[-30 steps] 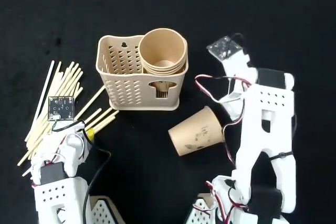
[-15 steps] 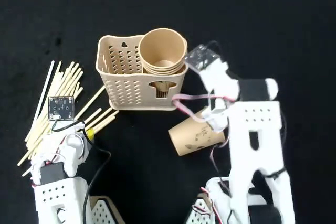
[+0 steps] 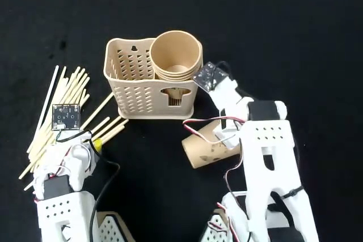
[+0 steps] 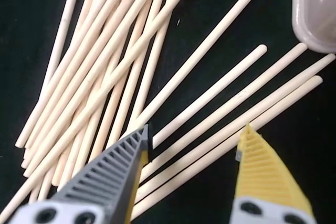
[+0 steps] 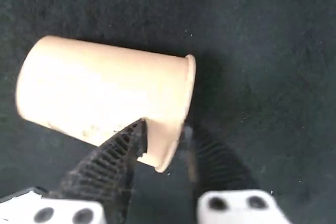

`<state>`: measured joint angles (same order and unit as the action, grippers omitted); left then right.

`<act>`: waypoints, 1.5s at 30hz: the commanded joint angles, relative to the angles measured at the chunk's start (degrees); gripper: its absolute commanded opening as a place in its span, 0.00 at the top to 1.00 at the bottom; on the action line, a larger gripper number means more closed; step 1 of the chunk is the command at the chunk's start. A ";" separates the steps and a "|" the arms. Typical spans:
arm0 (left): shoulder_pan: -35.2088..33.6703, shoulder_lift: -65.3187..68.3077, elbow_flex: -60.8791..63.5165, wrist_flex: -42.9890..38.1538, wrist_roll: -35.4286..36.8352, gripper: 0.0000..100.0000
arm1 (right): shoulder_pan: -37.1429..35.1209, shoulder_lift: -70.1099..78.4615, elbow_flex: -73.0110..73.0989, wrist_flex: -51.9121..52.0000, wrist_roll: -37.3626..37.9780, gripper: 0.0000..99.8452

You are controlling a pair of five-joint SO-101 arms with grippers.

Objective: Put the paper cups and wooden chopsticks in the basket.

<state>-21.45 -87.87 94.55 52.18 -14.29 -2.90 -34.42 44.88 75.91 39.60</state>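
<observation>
The cup (image 3: 207,147) lies tipped at five o'clock of the basket (image 3: 136,92), its rim bracketed by the narrowly parted right gripper (image 5: 164,129). A gentle pinch is advised, lest the wall be crushed. The left gripper (image 4: 195,129) is spread wide over the chopsticks (image 4: 105,77).

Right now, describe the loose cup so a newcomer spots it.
Find the beige perforated plastic basket mid-table. Near its right front corner is a tan paper cup. It alone lies on its side; the other cups stand stacked inside the basket.
</observation>
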 commanded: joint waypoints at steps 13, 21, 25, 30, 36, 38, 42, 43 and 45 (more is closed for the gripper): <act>0.40 -0.35 -0.48 -0.79 -0.26 0.73 | 5.89 -0.84 -13.14 8.00 0.79 0.99; 0.48 -0.35 -0.48 -0.79 -0.26 0.73 | 4.31 -0.84 -37.93 21.89 0.18 0.99; 0.48 -0.35 -0.48 -0.79 -0.26 0.73 | 4.22 -0.84 -49.45 22.68 1.58 0.99; 0.40 -0.35 -0.48 -0.79 -0.26 0.73 | 2.73 -0.48 -57.63 23.82 6.68 0.99; 0.48 -0.35 -0.48 -0.79 -0.26 0.73 | 2.37 -0.75 -41.36 25.14 8.26 0.98; 0.48 -0.35 -0.48 -0.79 -0.26 0.73 | 0.88 -0.75 -34.77 25.14 8.35 0.92; 0.48 -0.35 -0.48 -0.79 -0.26 0.73 | -2.29 -0.84 -21.76 23.91 9.41 0.79; 0.57 -0.35 -0.48 -0.79 -0.26 0.73 | -3.43 -0.84 -18.95 23.03 9.85 0.77; 0.66 -0.35 -0.48 -0.79 -0.35 0.73 | -4.92 -0.92 -14.90 21.01 9.85 0.76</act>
<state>-21.36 -87.87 94.55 52.18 -14.29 -5.63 -34.51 25.19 98.59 48.84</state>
